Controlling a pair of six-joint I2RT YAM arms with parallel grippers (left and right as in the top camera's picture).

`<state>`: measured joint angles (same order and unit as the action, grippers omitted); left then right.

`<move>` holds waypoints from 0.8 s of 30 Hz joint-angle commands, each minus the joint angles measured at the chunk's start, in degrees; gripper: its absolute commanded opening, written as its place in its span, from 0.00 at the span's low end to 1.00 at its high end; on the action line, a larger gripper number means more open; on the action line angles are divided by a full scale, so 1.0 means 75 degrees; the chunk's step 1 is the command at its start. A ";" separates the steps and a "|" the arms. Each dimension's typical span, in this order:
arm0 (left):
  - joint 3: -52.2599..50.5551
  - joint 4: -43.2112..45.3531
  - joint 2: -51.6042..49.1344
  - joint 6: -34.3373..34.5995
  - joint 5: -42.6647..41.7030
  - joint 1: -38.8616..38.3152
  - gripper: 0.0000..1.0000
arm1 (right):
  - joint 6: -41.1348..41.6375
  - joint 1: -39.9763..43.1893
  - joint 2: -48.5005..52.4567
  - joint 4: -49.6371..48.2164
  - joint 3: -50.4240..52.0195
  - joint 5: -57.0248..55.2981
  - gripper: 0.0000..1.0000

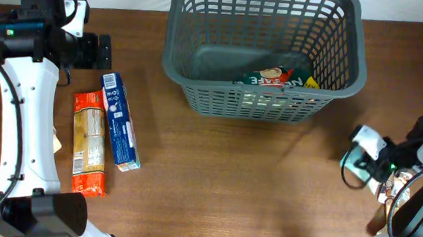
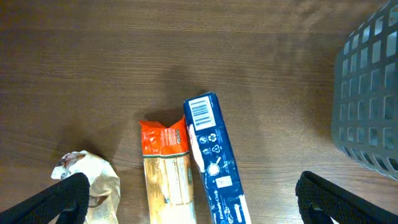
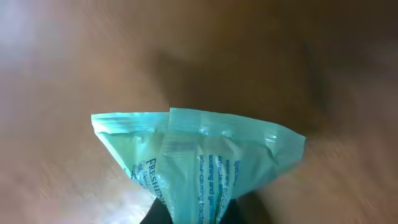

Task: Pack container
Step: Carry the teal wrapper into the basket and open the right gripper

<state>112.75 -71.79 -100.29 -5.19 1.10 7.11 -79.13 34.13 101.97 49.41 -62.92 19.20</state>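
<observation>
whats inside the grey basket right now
A green and red snack packet lies at the near right of the basket, something yellow beside it. The rest of the floor looks bare. The near wall hides the packet's lower part.

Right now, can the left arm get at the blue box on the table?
Probably yes. The left gripper is open, and the blue box lies flat on the table just ahead of it, with nothing on top. The orange packet lying along one long side may crowd a finger.
</observation>
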 commanded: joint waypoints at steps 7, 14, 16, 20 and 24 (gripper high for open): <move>0.0070 -0.0026 -0.0085 -0.0154 0.0026 0.0023 0.99 | 0.5246 -0.0050 -0.0055 0.0970 -0.2897 0.0154 0.04; 0.0070 -0.0023 -0.0085 -0.0154 0.0026 0.0023 0.99 | 0.7224 -0.0047 -0.0055 0.1763 -0.5391 0.0481 0.04; 0.0070 -0.0026 -0.0085 -0.0154 0.0023 0.0023 0.99 | 0.7912 -0.0047 -0.0055 0.1938 -0.6085 0.0743 0.04; 0.0070 -0.0023 -0.0085 -0.0154 0.0023 0.0023 0.99 | 0.8626 -0.0050 -0.0055 0.2022 -0.7297 0.1851 0.03; 0.0070 0.0026 -0.0085 -0.0154 0.0023 0.0023 0.99 | 0.9072 -0.0087 -0.0055 0.1818 -0.8172 0.3430 0.03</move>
<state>112.75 -71.92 -100.29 -5.19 1.10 7.11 -17.39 34.13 102.28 64.18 -119.33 32.12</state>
